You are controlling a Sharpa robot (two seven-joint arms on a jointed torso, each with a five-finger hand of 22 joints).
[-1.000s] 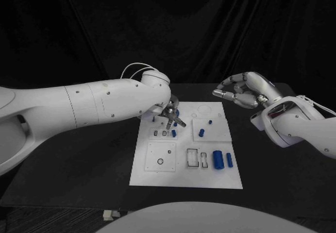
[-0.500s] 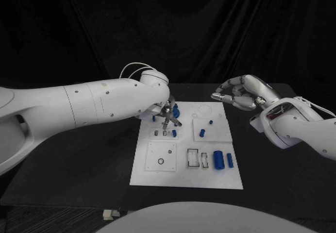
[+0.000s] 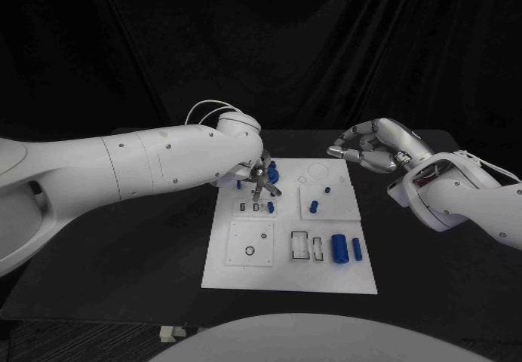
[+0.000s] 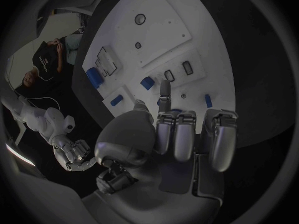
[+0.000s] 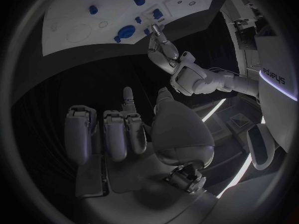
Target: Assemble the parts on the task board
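Note:
The white task board (image 3: 327, 275) lies mid-table. My left hand (image 3: 259, 179) hovers over its far left corner, most fingers curled in and one finger (image 4: 164, 91) stretched out toward the board, with nothing in it. A round blue part (image 3: 271, 173) sits right beside that hand. Two blue cylinders (image 3: 339, 247) lie side by side at the board's near right, and small blue parts (image 3: 313, 205) stand in the middle. My right hand (image 3: 376, 147) hangs in the air past the board's far right corner, its fingers (image 5: 115, 134) curled in and holding nothing.
Black rectangular slots (image 3: 298, 246) and a square plate with a small ring (image 3: 250, 250) lie on the near half of the board. Black table (image 3: 142, 249) surrounds the board on all sides. A dark curtain hangs behind.
My right hand has barely moved. My left hand has shifted a little toward the board's left edge.

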